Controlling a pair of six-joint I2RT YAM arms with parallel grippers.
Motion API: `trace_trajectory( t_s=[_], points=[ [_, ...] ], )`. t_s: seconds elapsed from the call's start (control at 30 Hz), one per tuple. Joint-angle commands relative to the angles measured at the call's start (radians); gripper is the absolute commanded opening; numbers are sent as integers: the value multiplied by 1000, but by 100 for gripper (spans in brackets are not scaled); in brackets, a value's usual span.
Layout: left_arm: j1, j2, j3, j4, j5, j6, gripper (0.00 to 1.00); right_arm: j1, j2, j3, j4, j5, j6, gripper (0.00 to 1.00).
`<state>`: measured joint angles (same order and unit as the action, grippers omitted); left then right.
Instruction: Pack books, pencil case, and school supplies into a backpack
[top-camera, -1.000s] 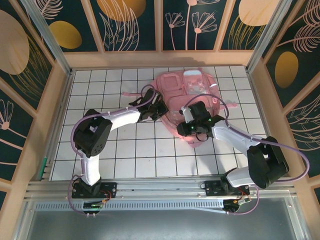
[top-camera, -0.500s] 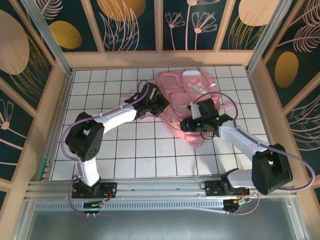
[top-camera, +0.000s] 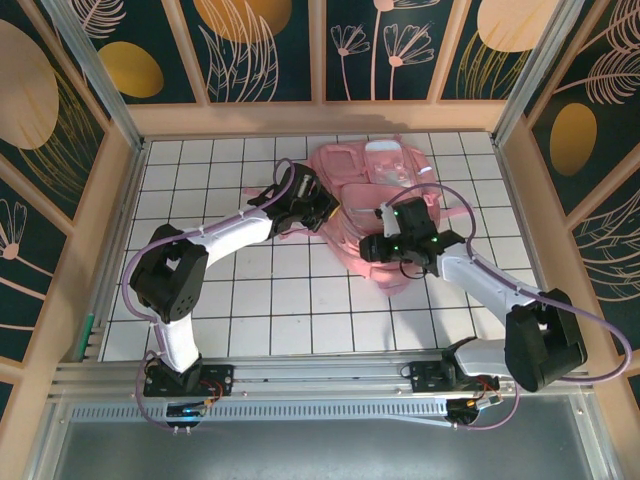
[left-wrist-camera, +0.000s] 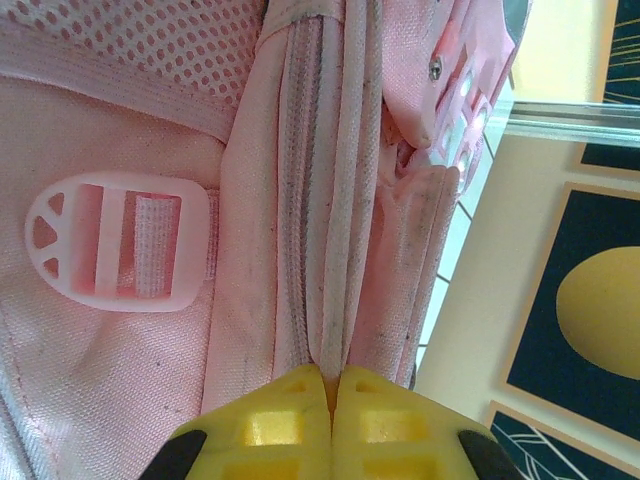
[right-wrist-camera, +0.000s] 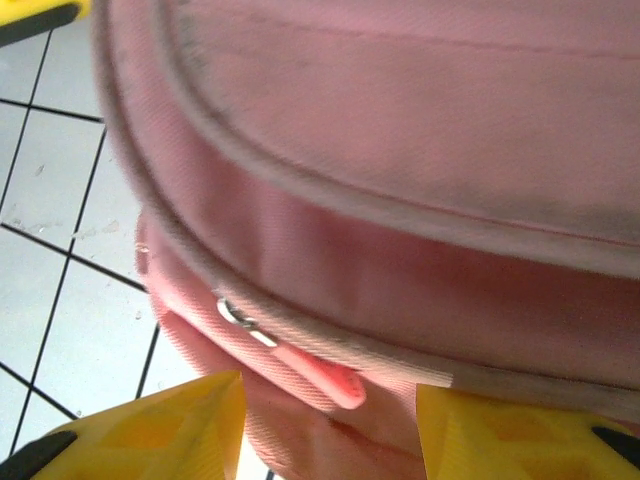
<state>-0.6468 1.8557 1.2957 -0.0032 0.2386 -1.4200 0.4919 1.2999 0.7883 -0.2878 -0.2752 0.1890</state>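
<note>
Our left gripper (left-wrist-camera: 333, 380) clamps the backpack (left-wrist-camera: 120, 390) at its left seam (left-wrist-camera: 320, 200); our right gripper (right-wrist-camera: 330, 392) stands half open astride a zipper pull (right-wrist-camera: 312, 372).

Backpack (top-camera: 345, 165) blocks mid-table; near tiles (top-camera: 290, 310) open.

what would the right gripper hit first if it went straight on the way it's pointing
Most likely the pink zipper pull, which sits in line with the open right gripper, and then the backpack side just behind it. Both look very close, though depth is hard to judge.
</note>
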Motion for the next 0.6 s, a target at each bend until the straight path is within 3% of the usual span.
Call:
trace_trajectory(
  t_s=[0.0,0.2,0.27,0.4,0.5,0.57],
  points=[
    [3,-45,4,90,26,-40,0,49,16,2,70,67,-14,48],
    [2,-50,-1,81,18,-32,0,94,57,4,106,250,55,37],
    [4,-53,-2,76,15,-29,0,94,73,7,111,272,68,22],
    [5,-60,-5,48,1,-4,0,95,78,12,101,332,94,2],
    [13,-73,-29,44,-4,4,0,93,59,8,76,420,121,0],
    [22,-83,-50,46,-5,9,0,86,38,2,70,412,121,0]
  ],
)
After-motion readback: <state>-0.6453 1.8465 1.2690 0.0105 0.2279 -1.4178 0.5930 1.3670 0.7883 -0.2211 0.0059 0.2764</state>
